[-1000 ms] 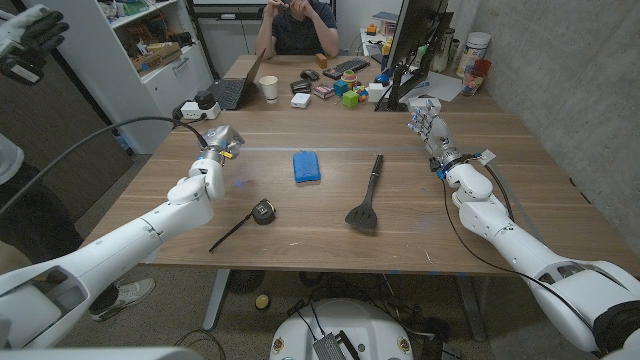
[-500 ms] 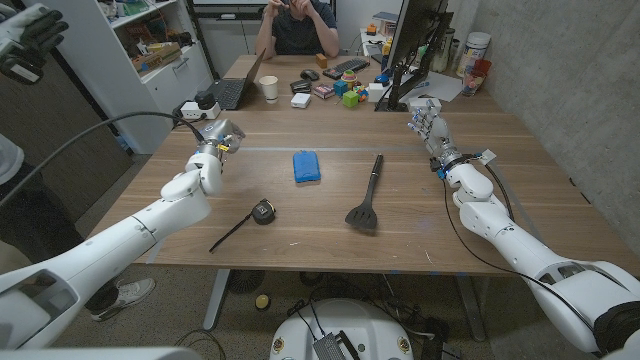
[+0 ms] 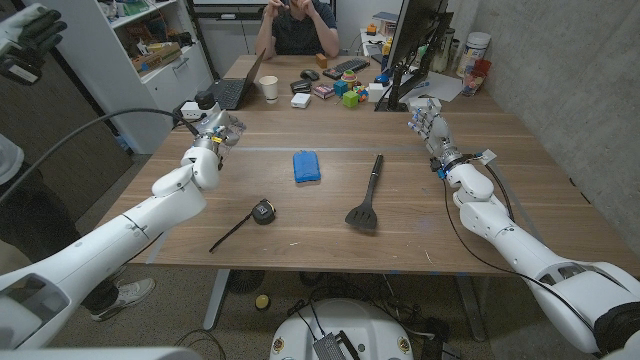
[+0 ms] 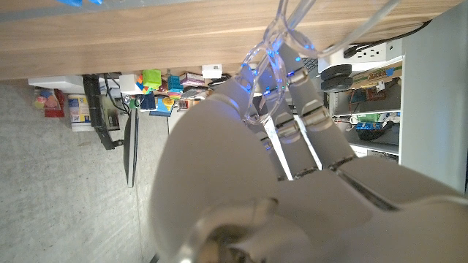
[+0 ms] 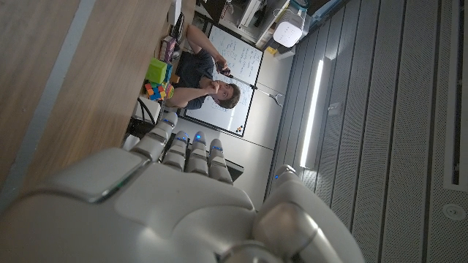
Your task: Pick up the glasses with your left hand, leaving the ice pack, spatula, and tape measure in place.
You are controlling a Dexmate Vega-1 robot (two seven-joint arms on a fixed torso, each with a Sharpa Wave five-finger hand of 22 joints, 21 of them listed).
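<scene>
Setting: wooden table [image 3: 330, 215] in an office, with a shelf unit at the far left, a monitor at the far right and a person seated beyond the far end among small clutter.
Head view, left hand [image 3: 213, 133]: raised above the table's far left part, fingers closed around the glasses [image 3: 226, 128], a clear frame that is hard to make out here.
Head view, right hand [image 3: 426, 119]: at the table's far right side, nothing in it, fingers straight and close together.
Head view, ice pack [image 3: 307, 165]: blue, lying near the middle of the table.
Head view, spatula [image 3: 366, 196]: black, just right of the ice pack, blade toward the robot.
Head view, tape measure [image 3: 263, 211]: dark and round, on the near left part, well apart from the raised hand, with a thin black strip running out toward the near edge.
Left wrist view: the fingers [image 4: 307, 139] curl around the clear frame of the glasses [image 4: 272, 51], which sits against them, with the table beyond.
Right wrist view: the palm side of the right hand [image 5: 183, 190], fingers extended side by side, gripping nothing, alongside the tabletop, the person beyond them.
</scene>
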